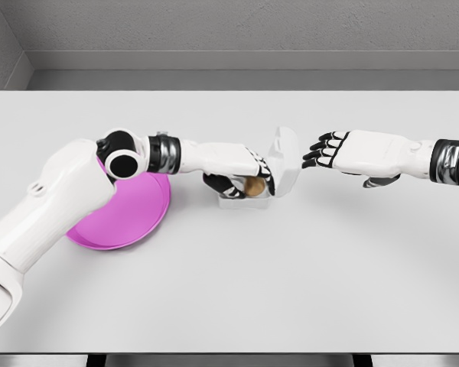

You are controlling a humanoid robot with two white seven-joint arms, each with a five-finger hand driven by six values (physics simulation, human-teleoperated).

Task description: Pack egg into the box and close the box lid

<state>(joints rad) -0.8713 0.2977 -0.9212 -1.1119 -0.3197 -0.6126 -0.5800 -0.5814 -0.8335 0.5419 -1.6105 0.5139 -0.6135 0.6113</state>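
A small white box (245, 202) stands mid-table, its lid (284, 159) raised upright on the right side. My left hand (241, 177) hovers over the box opening, fingers curled around a brown egg (253, 186) just above or inside the box. The box's interior is mostly hidden by that hand. My right hand (325, 150) reaches in from the right with fingers spread, its fingertips a short gap from the lid's outer face, not touching it.
A magenta plate (134, 218) lies left of the box, partly covered by my left forearm and elbow. The white table (291, 290) stretches wide in front; its front edge runs along the bottom.
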